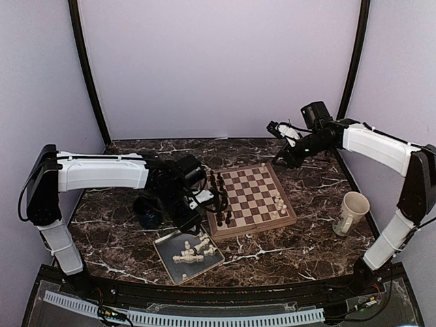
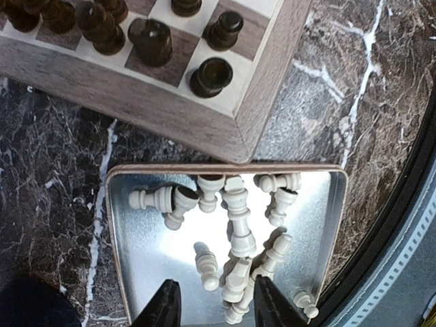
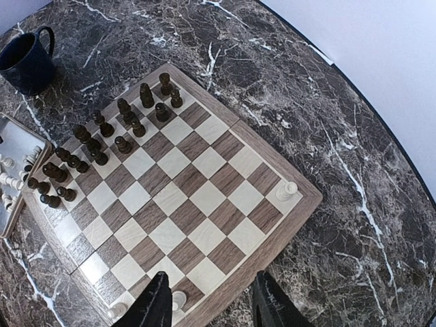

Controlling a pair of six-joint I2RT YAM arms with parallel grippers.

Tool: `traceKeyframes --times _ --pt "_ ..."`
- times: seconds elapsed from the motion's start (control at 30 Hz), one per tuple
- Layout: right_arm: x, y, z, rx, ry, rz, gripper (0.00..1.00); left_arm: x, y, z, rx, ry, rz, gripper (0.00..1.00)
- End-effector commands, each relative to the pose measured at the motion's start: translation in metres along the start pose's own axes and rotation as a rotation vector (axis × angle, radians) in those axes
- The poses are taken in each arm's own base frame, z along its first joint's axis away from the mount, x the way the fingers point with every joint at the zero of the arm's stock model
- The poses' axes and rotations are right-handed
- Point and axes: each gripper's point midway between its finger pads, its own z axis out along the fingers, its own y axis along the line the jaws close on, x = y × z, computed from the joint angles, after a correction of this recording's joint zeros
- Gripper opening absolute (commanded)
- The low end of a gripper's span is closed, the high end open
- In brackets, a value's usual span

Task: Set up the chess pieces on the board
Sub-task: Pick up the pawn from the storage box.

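Observation:
The board (image 1: 251,197) lies mid-table. Dark pieces (image 1: 218,194) fill its left side. One cream-white chess piece (image 1: 264,166) stands on the far right corner (image 3: 286,190), and a few more (image 1: 278,204) stand along the near right edge. Several white pieces (image 2: 238,225) lie on their sides in the grey metal tray (image 2: 136,272) by the board's near left corner. My left gripper (image 2: 216,310) hangs open over the tray, with loose pieces below the gap. My right gripper (image 3: 214,308) is open and empty above the board's right edge, a white pawn (image 3: 178,300) beside its left finger.
A dark blue mug (image 1: 147,212) stands left of the board, under the left arm. A cream mug (image 1: 352,212) stands to the right of the board. The tray (image 1: 170,248) sits close to the table's curved front edge.

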Motion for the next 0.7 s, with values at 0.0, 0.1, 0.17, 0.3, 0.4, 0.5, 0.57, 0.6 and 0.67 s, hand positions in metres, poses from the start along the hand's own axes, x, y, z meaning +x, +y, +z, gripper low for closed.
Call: traceKeyframes --times 0.0,0.1,0.17,0.3,0.4,0.5,0.57,0.6,0.67 --pt "-0.018 0.003 -0.012 0.005 -0.081 -0.047 0.42 0.035 0.001 0.015 -0.014 0.139 -0.009 0.38" --pt "-0.017 0.002 -0.012 0.013 -0.078 -0.049 0.42 0.041 0.000 0.021 -0.012 0.166 -0.005 0.37" --pt "-0.016 0.002 -0.011 0.014 -0.079 -0.050 0.42 0.041 -0.001 0.025 -0.011 0.166 -0.004 0.36" --pt "-0.015 0.002 -0.010 0.014 -0.076 -0.048 0.42 0.042 -0.002 0.032 -0.004 0.176 -0.002 0.32" --pt "-0.014 0.002 -0.010 0.014 -0.073 -0.046 0.42 0.044 0.000 0.037 -0.015 0.192 0.001 0.29" --pt "-0.014 0.001 -0.009 0.017 -0.073 -0.048 0.42 0.047 0.001 0.041 -0.018 0.206 0.003 0.26" --pt "-0.014 0.001 -0.009 0.017 -0.071 -0.047 0.42 0.050 0.003 0.044 -0.025 0.220 0.004 0.24" --pt "-0.013 0.001 -0.008 0.018 -0.071 -0.047 0.42 0.051 0.004 0.044 -0.031 0.223 0.005 0.23" --pt "-0.013 0.001 -0.008 0.016 -0.069 -0.045 0.42 0.054 0.006 0.045 -0.045 0.231 0.005 0.22"
